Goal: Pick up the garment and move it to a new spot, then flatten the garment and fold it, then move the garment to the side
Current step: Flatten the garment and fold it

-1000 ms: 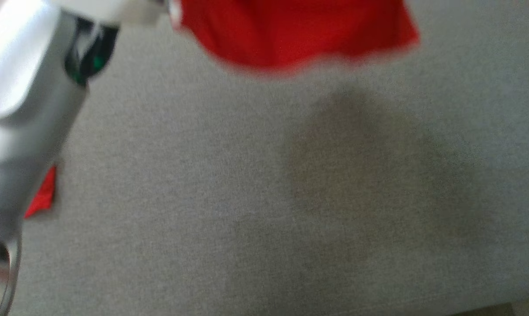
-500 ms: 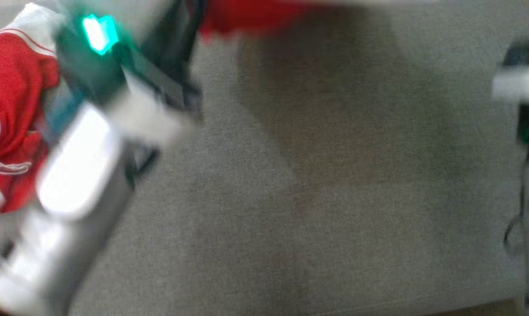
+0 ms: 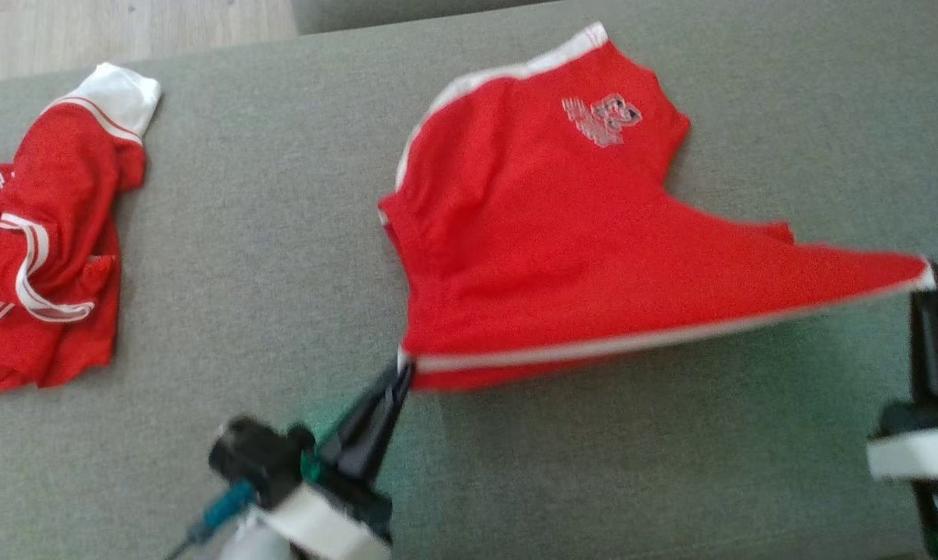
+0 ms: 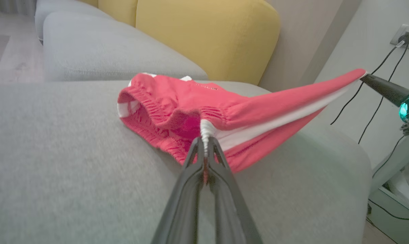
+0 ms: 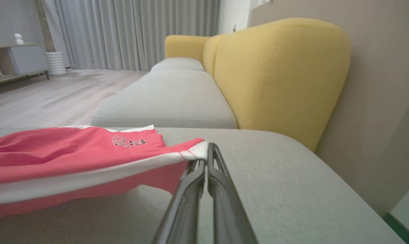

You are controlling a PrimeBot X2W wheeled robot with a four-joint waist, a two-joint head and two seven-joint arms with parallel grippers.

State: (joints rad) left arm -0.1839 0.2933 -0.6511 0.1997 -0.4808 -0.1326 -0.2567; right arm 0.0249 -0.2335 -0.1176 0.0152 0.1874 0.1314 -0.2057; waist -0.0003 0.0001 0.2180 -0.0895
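The garment [image 3: 562,233] is a pair of red shorts with white trim and a small logo, stretched over the grey sofa seat. My left gripper [image 3: 404,364] is shut on its near left corner, seen close up in the left wrist view [image 4: 204,144]. My right gripper [image 3: 929,274] is shut on the near right corner, lifted off the cushion [image 5: 204,154]. The white-trimmed edge runs taut between the two grippers. The far part of the garment [image 4: 163,98] rests on the seat.
A second red garment [image 3: 41,233] with white stripes lies crumpled at the seat's left end. Yellow back cushions [image 5: 275,74] rise behind the grey seat [image 3: 243,233]. Wooden floor [image 3: 127,27] lies beyond the left edge. Cables [image 4: 377,84] hang by the wall at the right end.
The head camera has swung, so the whole picture has shifted and sharpened. The red garment, earlier a blur at the top edge, now lies spread mid-view between both grippers.
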